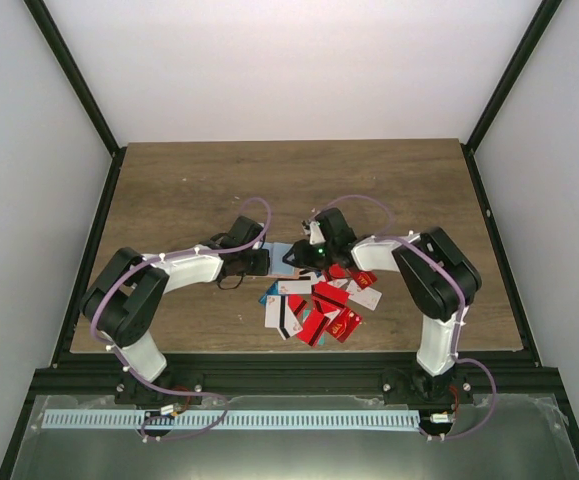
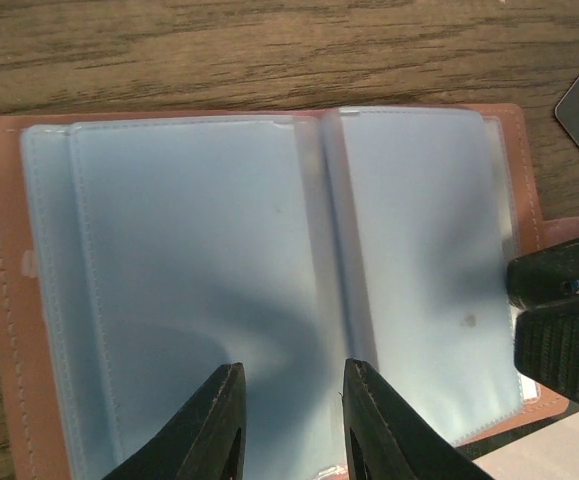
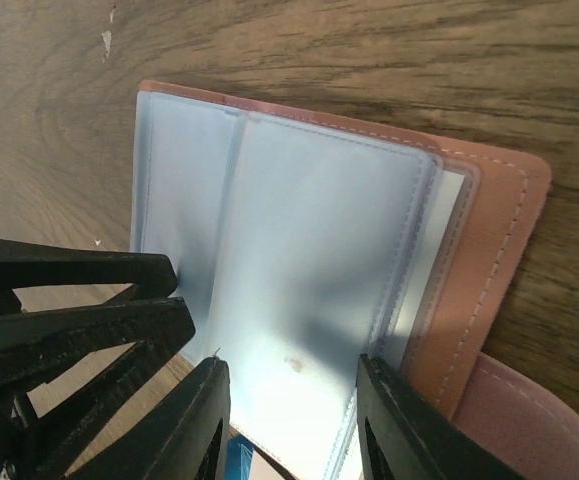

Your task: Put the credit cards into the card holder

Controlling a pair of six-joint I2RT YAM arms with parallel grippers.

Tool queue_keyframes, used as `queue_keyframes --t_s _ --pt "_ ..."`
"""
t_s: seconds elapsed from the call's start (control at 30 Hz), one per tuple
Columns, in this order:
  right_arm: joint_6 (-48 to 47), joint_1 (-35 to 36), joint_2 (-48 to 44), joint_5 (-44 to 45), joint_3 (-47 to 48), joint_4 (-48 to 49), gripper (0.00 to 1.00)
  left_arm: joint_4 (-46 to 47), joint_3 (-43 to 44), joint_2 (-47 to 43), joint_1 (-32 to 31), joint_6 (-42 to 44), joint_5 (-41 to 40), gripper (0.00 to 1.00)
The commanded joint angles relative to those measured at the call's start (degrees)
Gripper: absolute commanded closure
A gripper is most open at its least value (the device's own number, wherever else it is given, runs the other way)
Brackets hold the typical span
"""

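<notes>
The left gripper [image 2: 289, 432] and right gripper [image 3: 291, 420] both have their jaws apart and hold nothing, poised over the opened card holder [image 2: 179, 250] (its sleeves look empty). The credit cards [image 1: 314, 305] lie heaped just beside it on the table [image 1: 169, 190], so every insertion seemingly remains.

The card holder [image 2: 159, 270] lies open and flat on the table [image 1: 169, 190], with its salmon-brown stitched cover underneath and its clear bluish sleeves facing up. It sits between the two arms. One edge reaches in between the jaws of the left gripper [image 2: 289, 425], and the opposite edge is at the jaws of the right gripper [image 3: 291, 420]. The credit cards [image 1: 314, 300] are mostly red, with some white and some black-striped. They lie in a loose overlapping heap just beside the right jaws, towards the arm bases.
</notes>
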Motion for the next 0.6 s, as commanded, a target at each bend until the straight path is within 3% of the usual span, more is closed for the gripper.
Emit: queue_keyframes --t_s 0.0,0.57 --pt "-0.65 0.69 2.19 -1.02 2.45 0.22 0.63 0.58 0.99 0.45 0.16 0.66 0.88 0.71" --pt "-0.82 2.21 5.12 -4.56 6.49 2.04 0.63 1.78 0.11 0.77 0.15 0.61 1.49 0.71"
